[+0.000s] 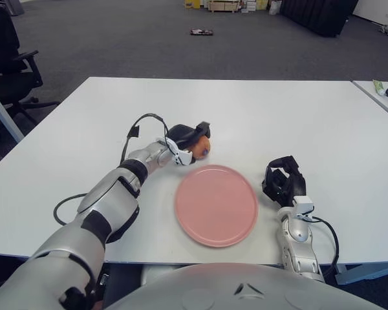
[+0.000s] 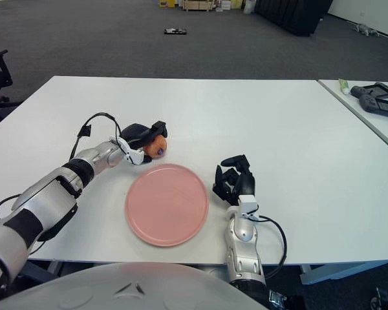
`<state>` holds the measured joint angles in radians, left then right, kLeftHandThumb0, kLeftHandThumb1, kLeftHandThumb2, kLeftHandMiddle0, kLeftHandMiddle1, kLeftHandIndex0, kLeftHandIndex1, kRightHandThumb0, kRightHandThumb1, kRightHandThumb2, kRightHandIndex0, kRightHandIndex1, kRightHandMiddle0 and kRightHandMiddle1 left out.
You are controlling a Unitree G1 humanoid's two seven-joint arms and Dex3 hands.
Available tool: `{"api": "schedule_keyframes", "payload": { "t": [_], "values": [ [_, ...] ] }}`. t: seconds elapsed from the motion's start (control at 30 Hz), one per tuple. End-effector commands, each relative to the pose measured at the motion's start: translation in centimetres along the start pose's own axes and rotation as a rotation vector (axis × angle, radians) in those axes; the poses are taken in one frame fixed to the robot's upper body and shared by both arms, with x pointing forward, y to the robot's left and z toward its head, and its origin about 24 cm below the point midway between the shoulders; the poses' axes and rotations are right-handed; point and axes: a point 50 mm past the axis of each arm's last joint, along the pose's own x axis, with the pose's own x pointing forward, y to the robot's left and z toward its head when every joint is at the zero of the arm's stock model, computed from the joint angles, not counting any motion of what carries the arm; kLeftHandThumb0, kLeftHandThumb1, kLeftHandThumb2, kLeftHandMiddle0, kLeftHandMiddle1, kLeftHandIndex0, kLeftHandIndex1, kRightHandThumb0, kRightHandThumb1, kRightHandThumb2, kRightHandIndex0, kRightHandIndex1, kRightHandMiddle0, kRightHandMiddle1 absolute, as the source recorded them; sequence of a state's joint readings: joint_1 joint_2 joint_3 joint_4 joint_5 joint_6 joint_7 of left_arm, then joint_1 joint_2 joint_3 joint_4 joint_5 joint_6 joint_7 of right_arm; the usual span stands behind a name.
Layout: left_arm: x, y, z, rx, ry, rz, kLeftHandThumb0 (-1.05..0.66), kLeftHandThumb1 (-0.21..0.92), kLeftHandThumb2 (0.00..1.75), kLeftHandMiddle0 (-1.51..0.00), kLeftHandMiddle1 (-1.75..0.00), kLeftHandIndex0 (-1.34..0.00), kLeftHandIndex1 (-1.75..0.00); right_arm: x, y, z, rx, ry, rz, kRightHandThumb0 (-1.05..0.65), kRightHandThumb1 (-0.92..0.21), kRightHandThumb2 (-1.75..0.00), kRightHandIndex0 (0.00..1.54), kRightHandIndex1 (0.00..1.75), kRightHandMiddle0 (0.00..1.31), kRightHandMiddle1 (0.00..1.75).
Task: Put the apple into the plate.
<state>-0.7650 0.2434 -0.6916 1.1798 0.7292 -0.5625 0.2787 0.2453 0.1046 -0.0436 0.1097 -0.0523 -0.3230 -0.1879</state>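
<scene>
An orange-red apple (image 1: 201,146) sits just beyond the upper-left rim of the pink plate (image 1: 216,205), near the middle of the white table. My left hand (image 1: 186,136) reaches in from the left, and its dark fingers are curled over the top and sides of the apple. I cannot tell whether the apple touches the table. Nothing lies in the plate. My right hand (image 1: 283,182) shows beside the plate's right edge with its fingers curled and holding nothing.
A black cable (image 1: 137,129) loops up from my left forearm. A second table at the far right carries a green tube (image 1: 377,87) and a dark device (image 2: 377,99). A black office chair (image 1: 10,58) stands at the far left.
</scene>
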Motion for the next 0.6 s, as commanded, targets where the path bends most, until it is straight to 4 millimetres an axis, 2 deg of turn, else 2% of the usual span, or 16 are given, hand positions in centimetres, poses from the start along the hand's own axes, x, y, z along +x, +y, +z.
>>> {"api": "schedule_keyframes", "payload": {
  "t": [0.0,0.2,0.37,0.57],
  "values": [
    [-0.5,1.5,-1.0,-0.011,0.022,0.051,-0.48,0.29,1.35,-1.19,-1.75,-0.63,-1.75,0.3,0.1,-0.1,0.01,0.005,-0.004,-0.39,-0.63,-0.92,0.77,1.75,0.37,1.75],
    [-0.8,2.9,-1.1,-0.021,0.0,0.149,-0.48,0.29,1.34,-1.18,-1.75,-0.62,-1.75,0.2,0.1,-0.1,0.014,-0.001,0.0,-0.39,-0.63,-0.92,0.77,1.75,0.37,1.75],
    [-1.4,5.0,-1.1,-0.014,-0.036,0.245,-0.48,0.29,1.35,-1.18,-1.75,-0.63,-1.75,0.2,0.1,-0.2,0.013,0.0,0.003,-0.39,-0.64,-0.92,0.77,1.75,0.37,1.75],
    [-2.1,5.9,-0.9,-0.023,-0.054,0.299,-0.48,0.29,1.35,-1.19,-1.75,-0.62,-1.75,0.3,0.2,-0.3,0.016,0.003,0.003,-0.39,-0.64,-0.91,0.77,1.75,0.37,1.75]
  ]
}}
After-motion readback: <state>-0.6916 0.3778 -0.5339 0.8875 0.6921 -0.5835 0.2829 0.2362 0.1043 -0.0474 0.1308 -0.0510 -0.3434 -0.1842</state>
